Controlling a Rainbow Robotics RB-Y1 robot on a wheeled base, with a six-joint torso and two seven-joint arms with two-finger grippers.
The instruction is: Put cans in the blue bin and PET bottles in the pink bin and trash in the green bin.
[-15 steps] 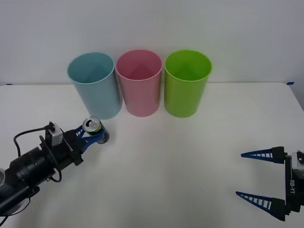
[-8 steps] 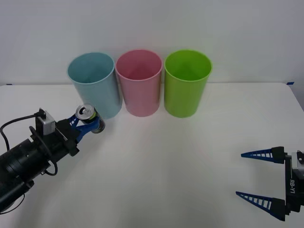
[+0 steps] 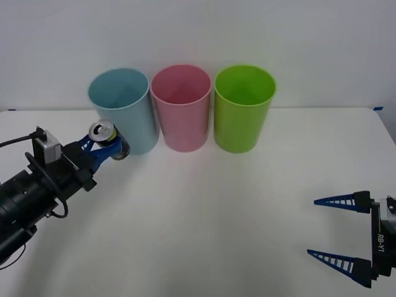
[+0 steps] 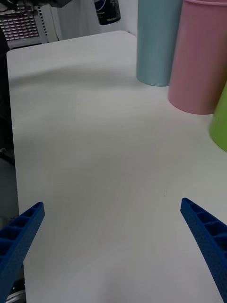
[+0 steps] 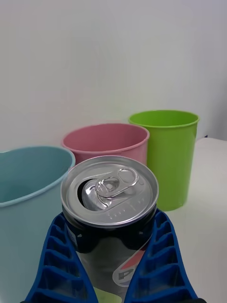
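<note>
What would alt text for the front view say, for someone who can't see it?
The robot's left gripper holds a small drink can lifted beside the blue bin, which stands in a row with the pink bin and green bin on a white table. The right gripper waits open nearby.

Legible markings, one item:

1. "RB-Y1", white letters running vertically on the black body of the right gripper (image 3: 342, 234), seen in the front view at the lower right above the tabletop (image 3: 235, 210).

Partly legible markings:

2. The can (image 5: 109, 215), held in the left gripper (image 3: 99, 148): a red, white and blue printed emblem shows on its side in the left wrist view, with no readable wording beyond a letter "P". In the right wrist view, white print on its dark body is too small to read.
</note>
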